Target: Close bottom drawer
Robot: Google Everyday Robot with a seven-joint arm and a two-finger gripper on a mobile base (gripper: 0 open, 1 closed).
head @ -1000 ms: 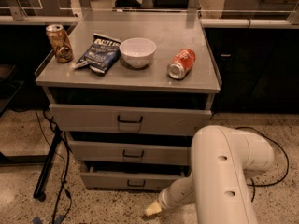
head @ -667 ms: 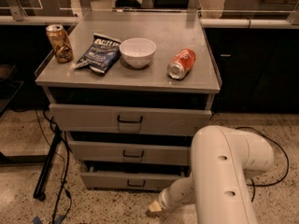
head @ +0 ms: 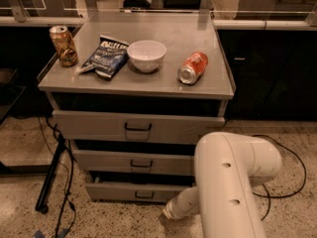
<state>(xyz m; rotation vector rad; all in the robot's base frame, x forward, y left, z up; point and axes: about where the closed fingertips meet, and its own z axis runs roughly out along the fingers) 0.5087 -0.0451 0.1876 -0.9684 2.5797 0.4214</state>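
Observation:
The bottom drawer (head: 119,191) is the lowest of three grey drawers in the cabinet, with a small black wire handle (head: 144,195). Its front stands slightly out from the cabinet, and a dark gap shows above it. My white arm (head: 233,182) bends down at the lower right of the camera view. The gripper (head: 167,213) is low near the floor, just in front of the right part of the bottom drawer's front. Whether it touches the front is not visible.
The cabinet top (head: 163,86) carries a brown can (head: 63,45), a blue chip bag (head: 107,56), a white bowl (head: 146,55) and an orange can (head: 193,68) lying on its side. A black stand leg (head: 49,180) and cables lie on the floor at left. Another cable (head: 290,175) curves at right.
The gripper has shifted a little closer to the bottom drawer's front. The drawers look unchanged.

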